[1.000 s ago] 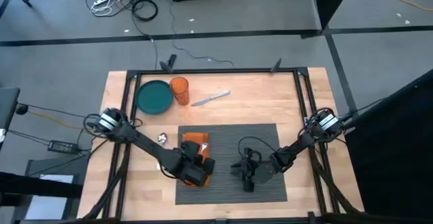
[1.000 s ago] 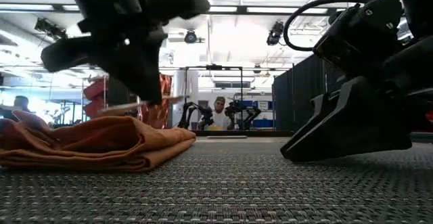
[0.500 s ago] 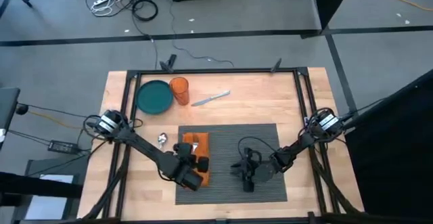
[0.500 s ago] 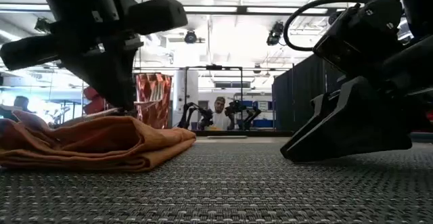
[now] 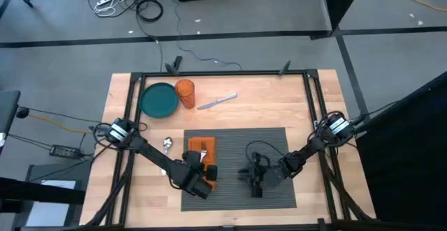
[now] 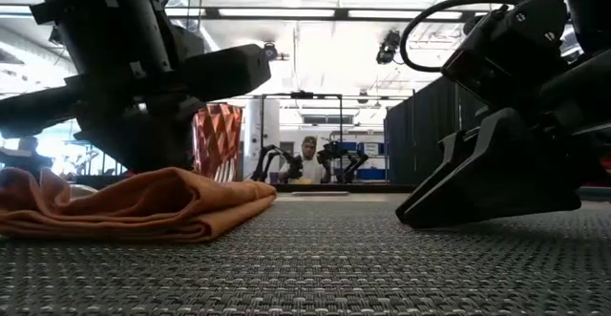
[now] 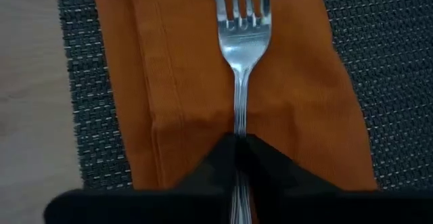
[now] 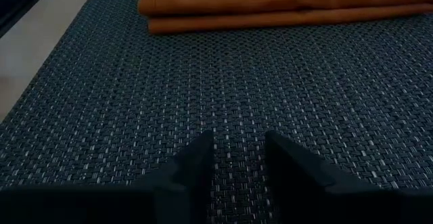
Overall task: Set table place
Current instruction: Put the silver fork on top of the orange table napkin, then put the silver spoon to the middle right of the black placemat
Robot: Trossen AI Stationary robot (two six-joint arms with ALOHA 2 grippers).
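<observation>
Wooden table [image 5: 279, 98] carries the grey placemat [image 5: 237, 140] at lower centre, where the left gripper [image 5: 198, 176], lowered since a moment ago, pinches a fork [image 7: 242, 41] flat onto the orange napkin [image 5: 202, 147]; right gripper [image 5: 253, 182] rests nearby, slightly parted.

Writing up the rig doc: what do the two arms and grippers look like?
Both arms are dark, near-black, slim jointed links with a silver-white collar near each base. The left gripper and right gripper have matte black wedge-shaped fingers. A looped black cable runs along the right arm.
</observation>
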